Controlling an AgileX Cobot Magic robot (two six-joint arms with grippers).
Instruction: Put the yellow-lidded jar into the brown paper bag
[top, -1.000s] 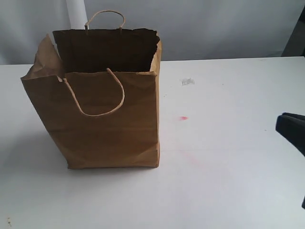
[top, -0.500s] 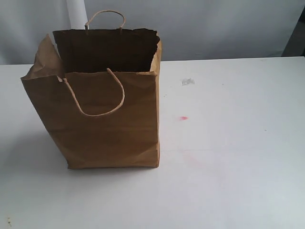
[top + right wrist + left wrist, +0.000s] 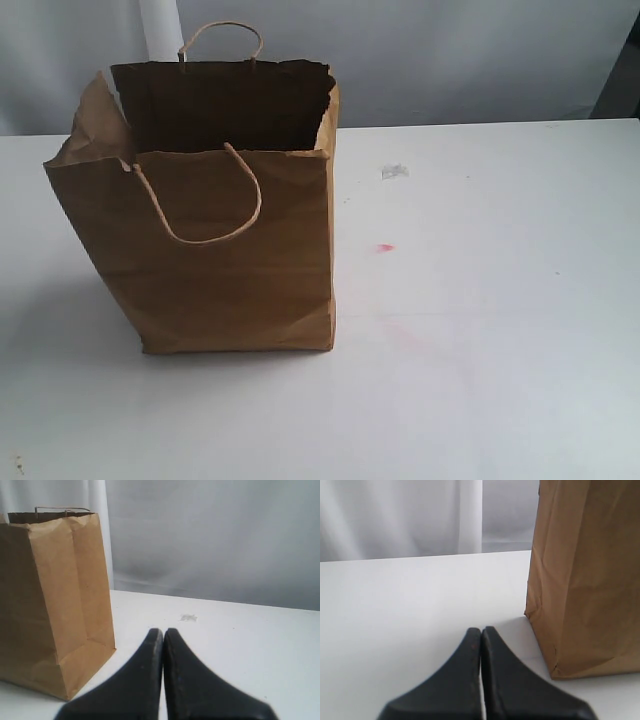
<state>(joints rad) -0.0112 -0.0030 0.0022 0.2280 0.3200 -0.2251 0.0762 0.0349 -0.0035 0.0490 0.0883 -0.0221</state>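
Observation:
The brown paper bag (image 3: 235,250) stands upright on the left half of the white table, its torn mouth open upward and its cord handles showing. The yellow-lidded jar shows in no view; the bag's dark inside hides whatever lies in it. Neither gripper appears in the exterior view. In the left wrist view my left gripper (image 3: 481,630) is shut with nothing in it, low over the table beside the bag (image 3: 587,575). My right gripper (image 3: 163,631) is shut and empty too, with the bag (image 3: 55,600) standing off to its side.
The white table (image 3: 480,330) carries a small red mark (image 3: 385,247) and a pale smudge (image 3: 394,171) to the right of the bag. A grey backdrop and a white post (image 3: 160,30) rise behind the bag.
A second ago a dark gripper showed at the right edge of the exterior view; it has pulled out of that view. The bag has not moved.

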